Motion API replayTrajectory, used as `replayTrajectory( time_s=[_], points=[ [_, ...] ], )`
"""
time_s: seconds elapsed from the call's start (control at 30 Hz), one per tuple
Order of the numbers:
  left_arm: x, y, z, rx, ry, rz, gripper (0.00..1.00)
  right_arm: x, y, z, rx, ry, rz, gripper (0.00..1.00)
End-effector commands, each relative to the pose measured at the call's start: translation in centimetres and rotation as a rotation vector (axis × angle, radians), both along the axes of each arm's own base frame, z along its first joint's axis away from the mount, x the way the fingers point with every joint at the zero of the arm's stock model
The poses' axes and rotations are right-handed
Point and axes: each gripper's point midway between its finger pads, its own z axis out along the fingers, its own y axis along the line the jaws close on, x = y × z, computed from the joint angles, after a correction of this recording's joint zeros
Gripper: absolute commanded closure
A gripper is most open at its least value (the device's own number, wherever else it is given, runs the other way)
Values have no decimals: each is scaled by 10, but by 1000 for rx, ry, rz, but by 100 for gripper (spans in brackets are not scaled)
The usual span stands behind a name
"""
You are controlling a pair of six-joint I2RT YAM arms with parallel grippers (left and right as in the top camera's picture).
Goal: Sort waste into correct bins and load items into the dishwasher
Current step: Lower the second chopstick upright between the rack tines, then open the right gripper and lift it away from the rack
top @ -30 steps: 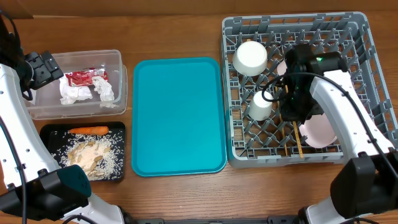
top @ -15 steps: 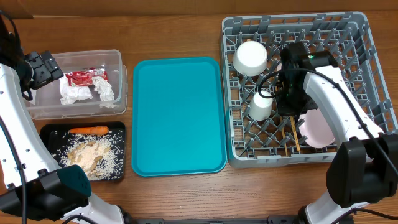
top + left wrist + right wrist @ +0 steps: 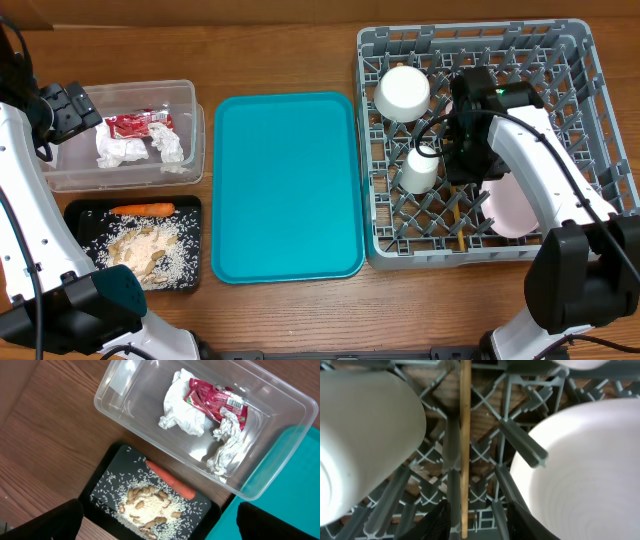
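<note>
left gripper (image 3: 157, 505), wide and empty, hangs by the clear tub (image 3: 195, 130) at ten o'clock, where napkins (image 3: 120, 150) and wrapper (image 3: 130, 125) sit sorted. at three o'clock, right gripper (image 3: 477, 517) stands part-spread astride a chopstick (image 3: 465, 435) lying twelve-to-six in the dish rack (image 3: 580, 60), loose enough to leave it resting there.

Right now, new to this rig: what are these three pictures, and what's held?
Two robot arms with two-finger grippers work at a table. The overhead view shows a grey dish rack holding a bowl, a cup and a pink plate; a teal tray; a clear tub with napkins and a red wrapper; a black tray with a carrot and rice. The left wrist view looks down from the left gripper, open and empty. The right wrist view looks into the rack: the right gripper's jaws stand parted either side of a chopstick, not clamping it.
</note>
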Motion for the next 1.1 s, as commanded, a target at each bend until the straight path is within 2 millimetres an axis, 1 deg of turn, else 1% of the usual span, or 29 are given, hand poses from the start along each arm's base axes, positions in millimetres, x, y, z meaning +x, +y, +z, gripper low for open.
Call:
replayTrajectory(
  time_s=[0.0, 0.03, 0.07, 0.1, 0.13, 0.17, 0.27, 0.33, 0.43, 1.07],
  points=[
    [-2, 2, 13, 31, -24, -8, 0, 6, 6, 5, 37, -26, -8, 61],
    [-2, 2, 13, 31, -24, -8, 0, 10, 12, 9, 67, -39, -8, 61],
    [-2, 2, 13, 31, -24, -8, 0, 19, 24, 21, 138, -71, -6, 59],
    [-2, 2, 13, 31, -24, -8, 0, 24, 31, 29, 175, -89, -4, 56],
    [-2, 2, 13, 31, -24, -9, 0, 28, 35, 34, 198, -105, -2, 52],
    [-2, 2, 13, 31, -24, -8, 0, 34, 41, 43, 232, -131, 3, 45],
    [-2, 2, 13, 31, -24, -8, 0, 53, 52, 63, 293, -213, 17, 29],
    [-2, 2, 13, 31, -24, -8, 1, 67, 55, 74, 302, -279, 25, 0],
    [-2, 2, 13, 31, -24, -8, 0, 89, 58, 82, 316, -374, 38, 0],
    [-2, 2, 13, 31, -24, -8, 0, 90, 58, 83, 316, -378, 39, 0]
  ],
)
